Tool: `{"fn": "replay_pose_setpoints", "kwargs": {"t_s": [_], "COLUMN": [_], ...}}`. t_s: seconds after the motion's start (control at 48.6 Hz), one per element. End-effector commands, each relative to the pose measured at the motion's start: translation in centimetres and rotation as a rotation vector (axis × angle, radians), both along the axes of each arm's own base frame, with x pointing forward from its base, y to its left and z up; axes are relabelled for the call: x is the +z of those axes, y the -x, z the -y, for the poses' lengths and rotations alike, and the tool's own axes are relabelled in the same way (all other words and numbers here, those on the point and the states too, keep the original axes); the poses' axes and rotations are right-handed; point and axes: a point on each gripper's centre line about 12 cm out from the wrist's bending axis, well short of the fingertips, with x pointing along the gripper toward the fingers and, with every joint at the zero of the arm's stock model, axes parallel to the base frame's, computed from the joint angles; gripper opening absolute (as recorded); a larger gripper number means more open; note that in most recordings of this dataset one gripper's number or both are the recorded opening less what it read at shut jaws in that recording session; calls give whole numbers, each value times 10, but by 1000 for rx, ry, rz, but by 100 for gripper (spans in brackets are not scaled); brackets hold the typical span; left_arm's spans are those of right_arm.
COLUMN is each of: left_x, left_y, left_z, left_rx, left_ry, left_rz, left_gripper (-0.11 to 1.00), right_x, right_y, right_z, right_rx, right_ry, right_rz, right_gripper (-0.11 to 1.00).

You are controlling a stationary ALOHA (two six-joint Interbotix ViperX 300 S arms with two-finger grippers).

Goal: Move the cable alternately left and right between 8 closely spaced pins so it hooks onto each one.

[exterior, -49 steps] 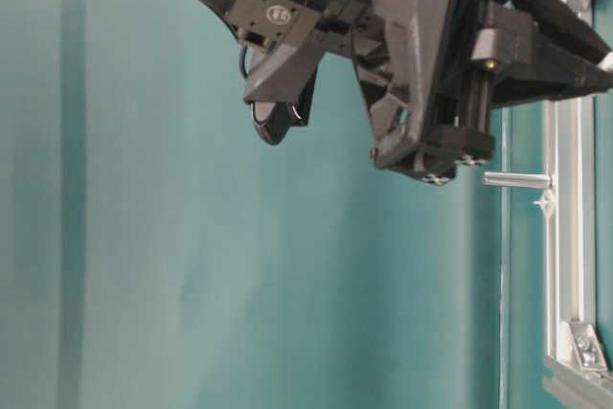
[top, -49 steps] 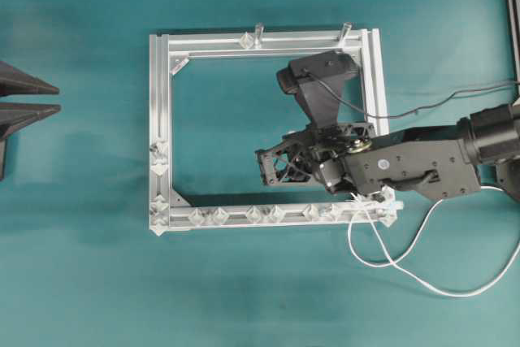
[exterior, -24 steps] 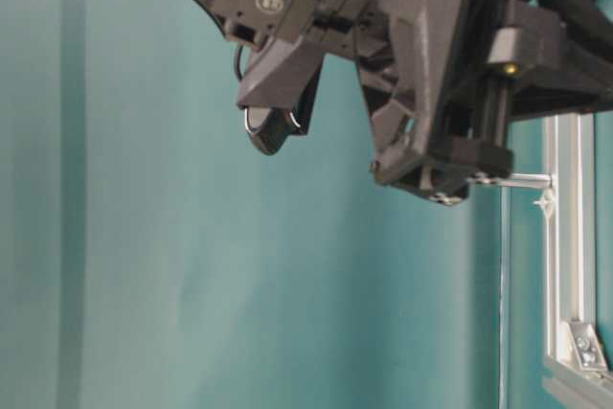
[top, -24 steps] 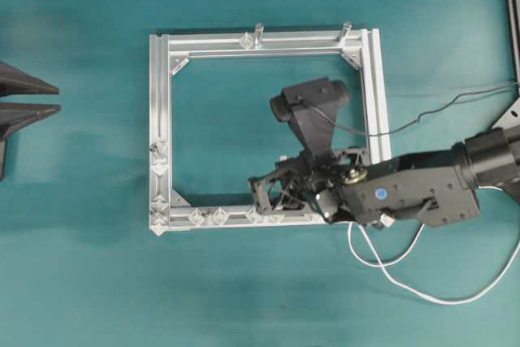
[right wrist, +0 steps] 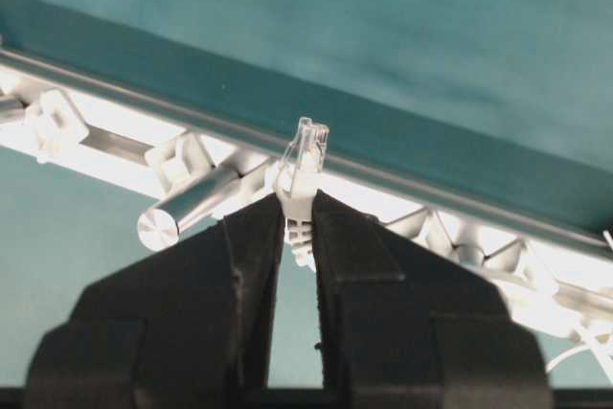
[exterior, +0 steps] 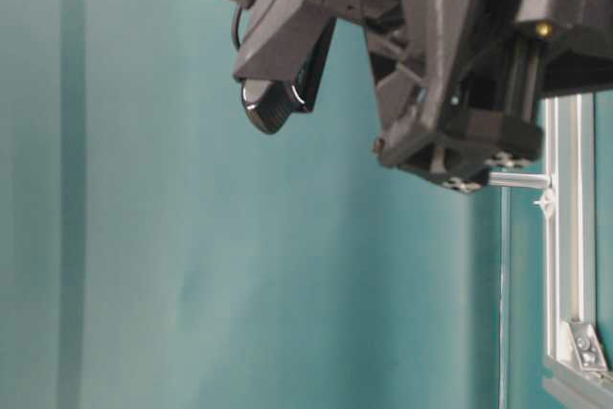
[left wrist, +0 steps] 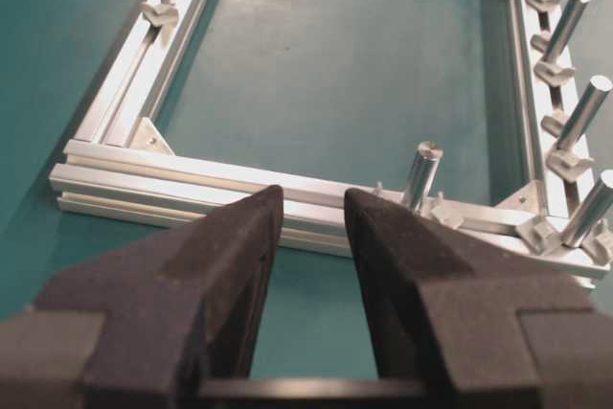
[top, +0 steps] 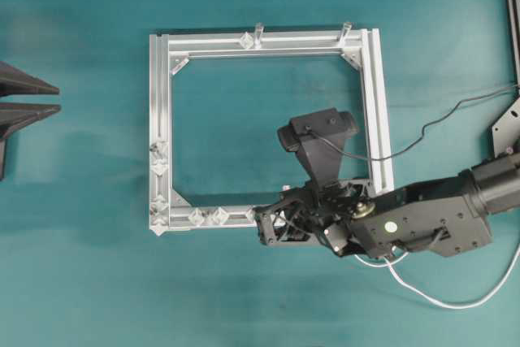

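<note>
Cable [right wrist: 302,174] plug pinched in right jaws; left jaws slightly apart, empty.

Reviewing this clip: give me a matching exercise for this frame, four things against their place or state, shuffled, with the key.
Things:
1. right claw
2. left claw
3. cable
4. frame

States:
A. open, holding nothing
B. trails loose over the green table beside the right arm
C. silver rectangle lying flat
D. shut on the cable's clear plug, at the pinned rail

Pairs: 1-D, 2-A, 3-B, 4-C
</note>
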Motion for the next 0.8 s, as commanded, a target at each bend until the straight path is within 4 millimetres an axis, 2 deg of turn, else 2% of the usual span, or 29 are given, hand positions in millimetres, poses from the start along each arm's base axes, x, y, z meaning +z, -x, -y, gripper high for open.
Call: {"fn": "replay_pose_setpoints", "kwargs": {"t_s": [0.0,0.782], "left_x": [4,4], "left_y": [-1,-1], "left_z": [-1,-1], "left_rx": [4,4], "left_ry": [-4,-4], "left_rz": [12,12], "left_gripper": [38,38], "right_x": [14,15], "right_y": [-4,-3], "right_z": [-6,-9], "right_rx": [9,13], "right_ry": [-14,-10], "right_rz": [38,34], "right_gripper": [12,12]}}
